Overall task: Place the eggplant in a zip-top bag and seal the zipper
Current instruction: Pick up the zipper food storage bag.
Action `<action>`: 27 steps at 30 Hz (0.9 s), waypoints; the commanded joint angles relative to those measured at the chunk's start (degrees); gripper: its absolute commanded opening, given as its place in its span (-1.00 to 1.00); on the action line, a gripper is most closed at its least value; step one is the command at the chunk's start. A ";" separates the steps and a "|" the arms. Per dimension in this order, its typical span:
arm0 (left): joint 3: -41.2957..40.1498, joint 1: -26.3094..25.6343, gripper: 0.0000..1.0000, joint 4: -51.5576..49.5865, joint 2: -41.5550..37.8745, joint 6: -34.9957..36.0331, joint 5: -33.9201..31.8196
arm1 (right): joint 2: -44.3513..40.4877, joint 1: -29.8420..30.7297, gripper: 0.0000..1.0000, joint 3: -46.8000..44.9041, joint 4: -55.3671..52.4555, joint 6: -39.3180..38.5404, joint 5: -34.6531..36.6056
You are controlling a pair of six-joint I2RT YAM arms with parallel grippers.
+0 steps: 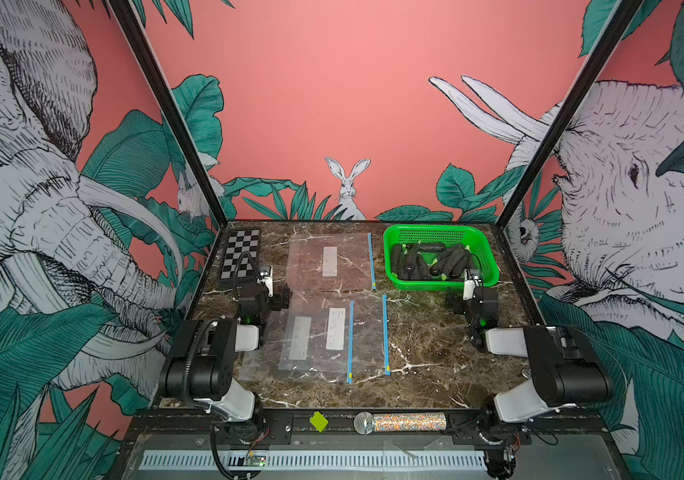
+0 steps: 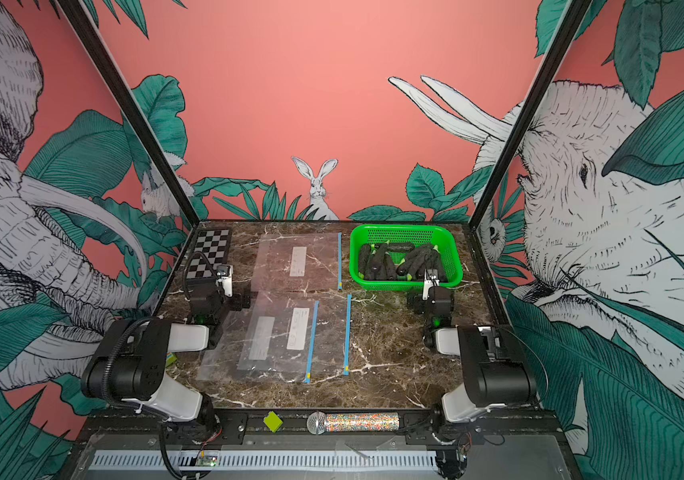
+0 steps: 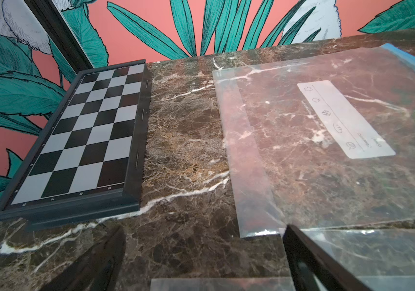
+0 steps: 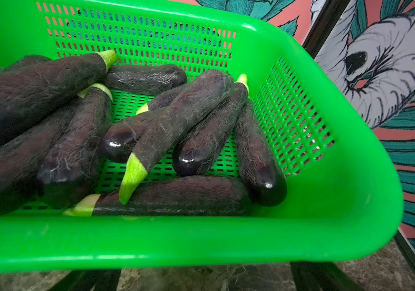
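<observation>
Many dark eggplants with pale green stems lie heaped in a green basket at the far right of the counter. All the eggplants that can be seen are inside it.

The right claw stands just near of the basket's near rim. Its two fingers are spread wide and hold nothing.

One clear zip-top bag lies flat at the far middle of the counter, with its blue zipper on the right edge. Two more clear bags lie near of it, one partly over the other, and their blue zippers are also on the right.

At the far left rests a folded chessboard. The left claw is low over the counter, between the near end of the chessboard and the bags. It is wide apart and empty. One of its fingers is above the plastic of a near bag; whether it touches the plastic cannot be told.
</observation>
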 commanded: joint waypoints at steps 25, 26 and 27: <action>0.83 0.29 0.98 1.14 -0.04 0.64 -0.30 | 0.10 -1.26 0.97 1.13 1.87 0.93 1.08; 0.84 0.28 0.98 1.22 -0.08 0.64 -0.23 | 0.11 -1.20 0.97 1.24 1.83 0.93 1.05; 0.84 0.29 0.98 1.23 -0.02 0.64 -0.20 | 0.10 -1.18 0.97 1.22 1.82 0.94 1.08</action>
